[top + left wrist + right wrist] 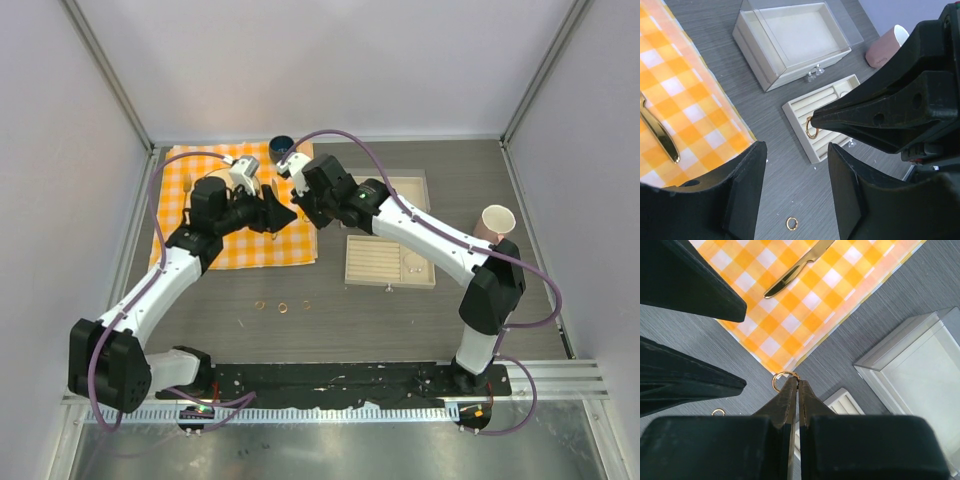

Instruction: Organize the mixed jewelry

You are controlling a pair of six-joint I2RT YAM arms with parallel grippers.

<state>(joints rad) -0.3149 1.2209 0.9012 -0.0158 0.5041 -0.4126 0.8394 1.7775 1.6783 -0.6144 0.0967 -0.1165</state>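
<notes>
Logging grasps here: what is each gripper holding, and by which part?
The right gripper pinches a small gold ring by its rim, between the fingertips; the rest sticks out. The left gripper, jaws apart, holds nothing.
</notes>
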